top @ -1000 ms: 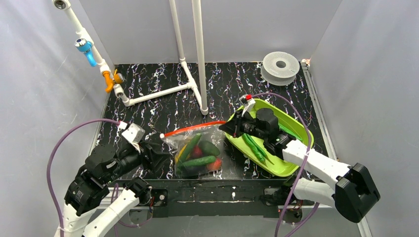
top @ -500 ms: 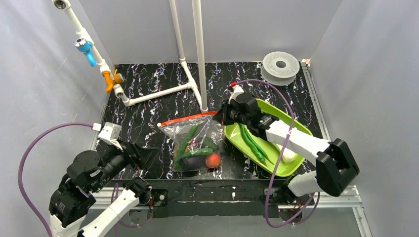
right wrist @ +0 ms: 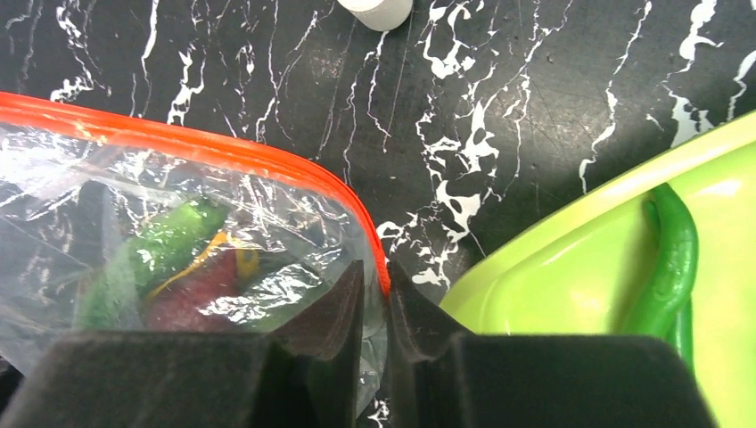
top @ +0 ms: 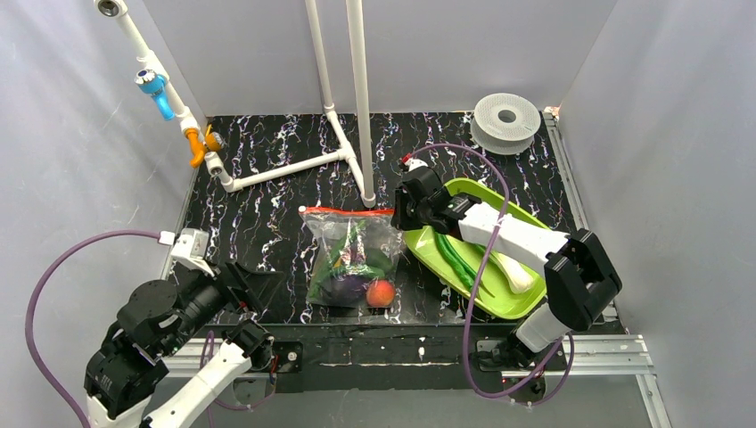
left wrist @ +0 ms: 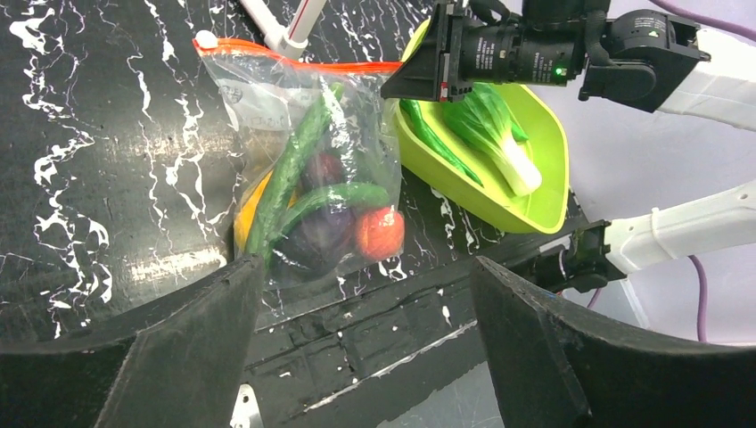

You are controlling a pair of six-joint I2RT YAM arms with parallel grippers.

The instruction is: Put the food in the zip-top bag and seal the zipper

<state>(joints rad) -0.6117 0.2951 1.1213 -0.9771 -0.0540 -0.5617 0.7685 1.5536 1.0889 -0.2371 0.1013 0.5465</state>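
Zip-top bag (top: 352, 259) lies flat mid-table, the food (left wrist: 330, 214) inside.
Right gripper (right wrist: 374, 294) straddles the zipper (top: 343, 210) at its right end, jaws a sliver apart, grip uncertain; lime tray (top: 526, 308) just beside, white pipe stand (top: 361, 107) behind. Left gripper (left wrist: 365, 267) gapes wide, well clear.

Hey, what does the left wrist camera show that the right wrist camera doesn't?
Only the left wrist view: the whole zip-top bag with the tomato at its bottom, the bok choy in the tray, and the right gripper at the bag's corner. Only the right wrist view: close up, the zipper ending in the narrow gap between the right jaws. Both: a white pipe foot, bag, zipper, lime-green tray, and a long green vegetable lying in it.
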